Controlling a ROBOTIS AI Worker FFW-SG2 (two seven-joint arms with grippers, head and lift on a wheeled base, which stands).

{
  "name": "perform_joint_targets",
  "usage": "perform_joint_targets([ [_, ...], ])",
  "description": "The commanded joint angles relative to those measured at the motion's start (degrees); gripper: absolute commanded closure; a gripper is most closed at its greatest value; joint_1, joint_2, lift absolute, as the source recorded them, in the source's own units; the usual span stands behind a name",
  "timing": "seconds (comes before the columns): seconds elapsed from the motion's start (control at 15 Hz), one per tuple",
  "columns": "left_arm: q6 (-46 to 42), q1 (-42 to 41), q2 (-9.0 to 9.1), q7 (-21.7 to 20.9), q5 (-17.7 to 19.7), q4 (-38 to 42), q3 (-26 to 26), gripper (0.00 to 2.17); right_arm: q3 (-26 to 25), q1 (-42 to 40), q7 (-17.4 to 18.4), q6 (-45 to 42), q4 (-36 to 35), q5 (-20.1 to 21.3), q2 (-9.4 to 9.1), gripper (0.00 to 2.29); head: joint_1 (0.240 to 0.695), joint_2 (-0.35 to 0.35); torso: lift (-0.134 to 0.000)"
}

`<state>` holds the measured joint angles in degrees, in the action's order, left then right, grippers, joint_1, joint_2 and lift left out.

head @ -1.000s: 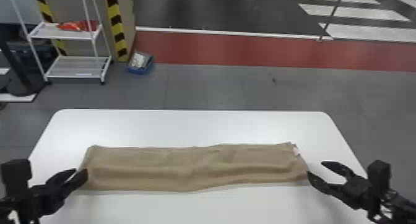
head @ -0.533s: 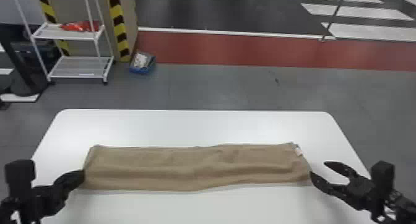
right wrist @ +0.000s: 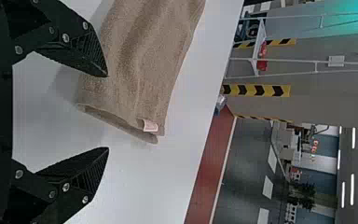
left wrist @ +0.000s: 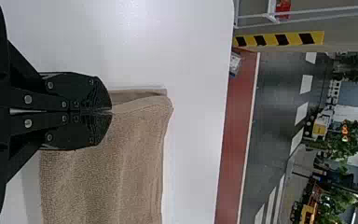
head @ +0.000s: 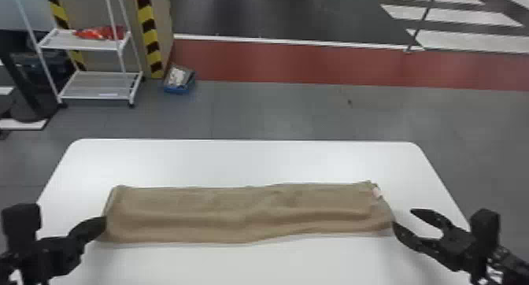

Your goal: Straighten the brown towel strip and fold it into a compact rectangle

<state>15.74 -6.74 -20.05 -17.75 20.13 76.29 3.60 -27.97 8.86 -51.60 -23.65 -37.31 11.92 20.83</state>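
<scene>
Around the towel [head: 244, 215], open tabletop [head: 244, 160] affords passage at 12 and 6 o'clock; the left gripper [head: 105, 225] blocks 9 o'clock, the right gripper [head: 403, 217], fingers parted, 3 o'clock.

The brown towel strip [head: 236, 213] is matt cloth with a rough, looped pile; its pale label [right wrist: 150, 126] looks smooth. The bench [head: 252, 162] has a smooth white top with a soft sheen. The right gripper [head: 402, 217] has matt black jaws with ridged faces and bright metal screw heads [right wrist: 65, 38].
</scene>
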Motion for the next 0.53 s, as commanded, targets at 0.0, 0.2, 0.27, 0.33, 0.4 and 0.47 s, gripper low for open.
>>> perform_joint_targets([
  [0.0, 0.04, -0.12, 0.1, 0.0, 0.0, 0.08, 0.0, 1.56, 0.2, 0.2, 0.36, 0.05, 0.22, 0.12, 0.0, 0.38, 0.695, -0.117, 0.0],
  [0.2, 0.04, -0.29, 0.27, -0.09, 0.0, 0.08, -0.17, 1.56, 1.61, 1.6, 2.12, 0.93, 0.93, 0.3, -0.7, 0.38, 0.695, -0.118, 0.0],
  [0.27, -0.13, -0.38, 0.27, -0.18, 0.0, 0.17, -0.08, 1.56, 1.69, 1.87, 2.56, 1.11, 0.93, 0.48, -1.14, 0.38, 0.695, -0.117, 0.0],
  [0.33, -0.13, -0.47, 0.27, -0.18, 0.0, 0.17, -0.17, 1.56, 2.31, 2.13, 3.62, 1.81, 1.1, 0.65, -1.23, 0.43, 0.695, -0.113, 0.0],
  [0.4, -0.13, -0.56, 0.27, -0.27, 0.0, 0.26, -0.17, 1.56, 2.66, 2.57, 3.79, 2.34, 1.72, 0.56, -1.23, 0.47, 0.695, -0.11, 0.0],
  [0.47, -0.13, -0.64, 0.18, -0.27, 0.0, 0.35, -0.17, 1.56, 2.75, 2.75, 4.14, 2.52, 2.07, 0.83, -1.23, 0.47, 0.695, -0.108, 0.0],
])
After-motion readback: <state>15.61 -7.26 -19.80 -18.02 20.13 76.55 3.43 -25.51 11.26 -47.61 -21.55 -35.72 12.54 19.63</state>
